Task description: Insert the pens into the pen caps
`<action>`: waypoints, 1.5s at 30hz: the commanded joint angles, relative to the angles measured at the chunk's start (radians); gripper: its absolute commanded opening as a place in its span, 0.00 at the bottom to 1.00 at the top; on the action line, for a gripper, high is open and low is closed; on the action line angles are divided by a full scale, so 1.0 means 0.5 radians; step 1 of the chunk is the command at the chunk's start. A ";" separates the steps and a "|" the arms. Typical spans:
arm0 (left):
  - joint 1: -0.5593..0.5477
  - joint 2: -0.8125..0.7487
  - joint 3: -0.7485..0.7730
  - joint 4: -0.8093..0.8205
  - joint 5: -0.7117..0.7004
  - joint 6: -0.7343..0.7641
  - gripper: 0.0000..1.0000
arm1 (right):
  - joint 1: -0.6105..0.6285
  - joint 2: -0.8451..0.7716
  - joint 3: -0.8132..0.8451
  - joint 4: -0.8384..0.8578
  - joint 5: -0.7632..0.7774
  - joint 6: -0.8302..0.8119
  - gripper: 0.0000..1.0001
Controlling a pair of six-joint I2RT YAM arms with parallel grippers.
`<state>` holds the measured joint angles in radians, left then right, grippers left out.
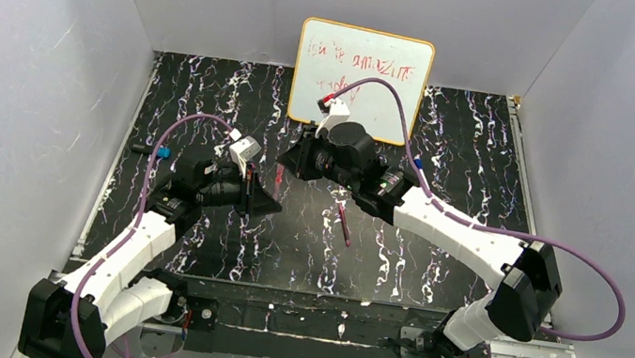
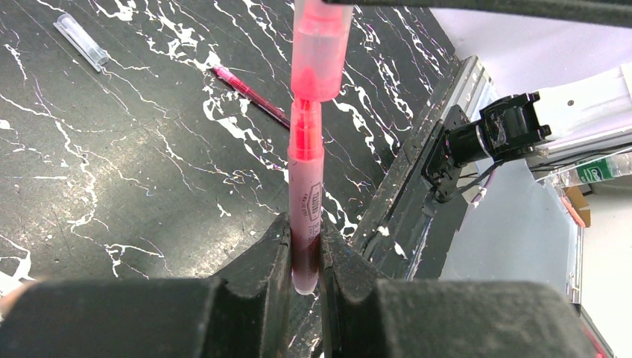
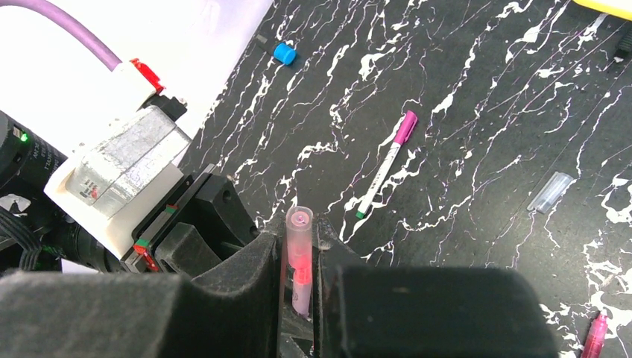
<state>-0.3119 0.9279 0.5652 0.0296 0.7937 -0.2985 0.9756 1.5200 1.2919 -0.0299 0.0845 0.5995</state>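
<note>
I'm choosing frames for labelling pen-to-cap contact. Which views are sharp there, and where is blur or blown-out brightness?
Left wrist: pink pen and pink cap sharp where they meet, left gripper in the foreground soft. Right wrist: pink cap fairly sharp, right gripper around it blurred and dark, wall at top left blown out white. Top external: evenly lit, but the pen is tiny.

Plain pale grey walls (image 1: pixel 22 97) box in a black table (image 1: pixel 474 155) veined with white, under even light.
</note>
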 commanded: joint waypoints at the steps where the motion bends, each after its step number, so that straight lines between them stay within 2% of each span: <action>1: -0.009 -0.012 0.035 0.012 0.024 0.026 0.00 | 0.002 -0.046 -0.033 0.003 -0.100 0.031 0.01; 21: -0.006 -0.077 0.052 -0.039 -0.060 0.062 0.00 | 0.103 -0.090 -0.220 -0.048 -0.140 0.081 0.01; 45: -0.008 -0.186 0.176 -0.159 -0.026 0.046 0.00 | 0.103 -0.073 -0.235 0.008 -0.024 -0.014 0.01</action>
<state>-0.3195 0.8795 0.5903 -0.1062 0.7708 -0.2684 1.0145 1.4891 1.1831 0.0284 0.0753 0.6292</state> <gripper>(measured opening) 0.120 0.216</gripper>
